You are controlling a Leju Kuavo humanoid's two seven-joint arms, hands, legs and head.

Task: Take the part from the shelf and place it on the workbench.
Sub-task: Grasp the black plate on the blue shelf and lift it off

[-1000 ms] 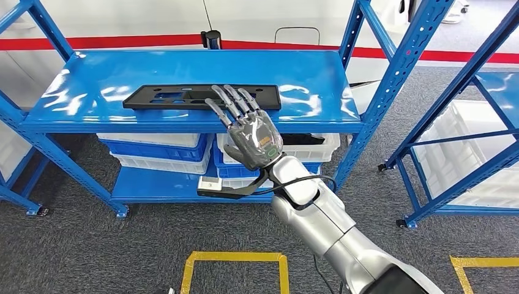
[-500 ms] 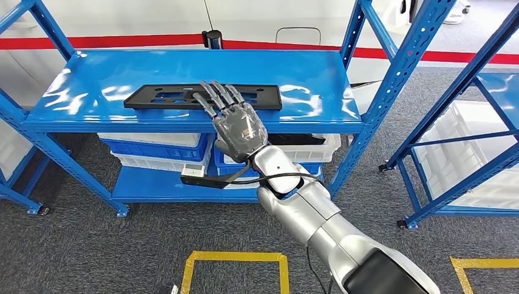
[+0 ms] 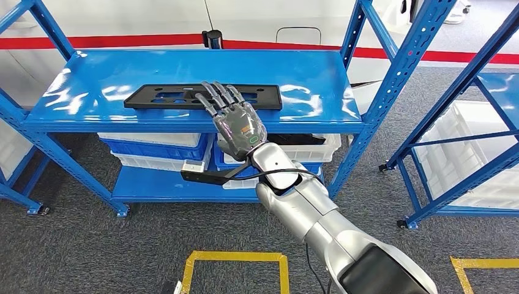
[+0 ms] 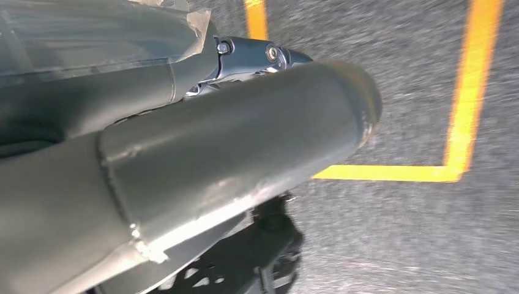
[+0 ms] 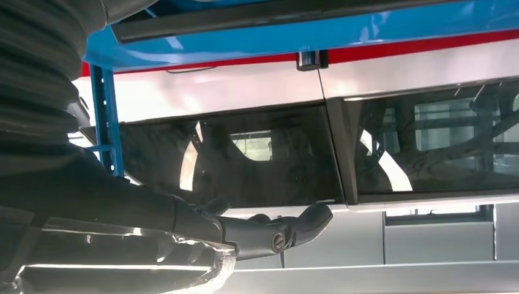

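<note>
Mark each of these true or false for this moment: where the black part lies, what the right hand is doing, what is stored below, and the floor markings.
1. The black part lies flat on the top level of the blue shelf. True.
2. The right hand has lifted the part clear of the shelf. False: the part lies on the shelf, and the hand's spread fingers reach over its near edge.
3. White and blue bins sit on the lower level. True.
4. The floor markings are red. False: they are yellow lines on grey carpet.
5. The left hand is also on the shelf. False: its wrist view looks at the floor.
</note>
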